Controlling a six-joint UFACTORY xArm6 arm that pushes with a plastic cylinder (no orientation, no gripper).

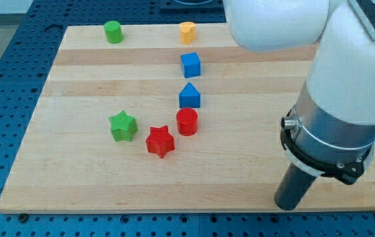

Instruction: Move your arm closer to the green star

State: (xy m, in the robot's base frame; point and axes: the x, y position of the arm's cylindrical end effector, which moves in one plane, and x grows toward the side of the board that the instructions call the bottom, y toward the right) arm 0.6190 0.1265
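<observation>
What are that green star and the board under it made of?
Green star: probably plastic, matte, with a faintly ridged surface that hints at 3D printing. Board: wood, pale with a smooth finish; grain lines and joined planks show.

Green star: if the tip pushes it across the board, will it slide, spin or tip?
The green star sits low and flat on the wooden board, so it will probably slide, not tip. Its points make an off-centre push likely to spin it. The red star is close on the view's right and could get bumped. My tip is far right.
</observation>
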